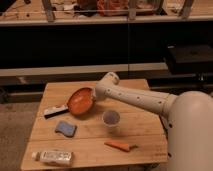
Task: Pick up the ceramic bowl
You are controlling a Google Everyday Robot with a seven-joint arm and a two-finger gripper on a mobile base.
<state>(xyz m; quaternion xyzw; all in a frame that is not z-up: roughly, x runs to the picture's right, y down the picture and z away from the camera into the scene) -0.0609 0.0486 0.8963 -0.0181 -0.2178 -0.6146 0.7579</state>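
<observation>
Observed: the ceramic bowl (80, 102) sits left of centre on the wooden table (145, 131), at roughly 10 o'clock from the pale cup (111, 119). Its orange inside is turned towards the camera, so it appears tilted, possibly with its near edge on the board. The gripper (95, 94) is at the bowl's 2 o'clock rim, at the end of the white arm (137, 98) reaching in from 3 o'clock. The wrist covers most of the contact, but the gripper is closed, probably holding the rim. A dark-handled brush (54, 111) lies touching or just beside the bowl at its 8 o'clock. A blue sponge (66, 128) lies at 6 o'clock from the bowl, a carrot (120, 146) at 5 o'clock from the cup, and a bottle (54, 157) lies flat near the front left corner. Assessment: the step in hand is lifting the bowl by its rim. Recommendation: confirm a firm pinch across the rim wall, then continue straight up and slowly, keeping the bowl level and clear of brush and cup.
</observation>
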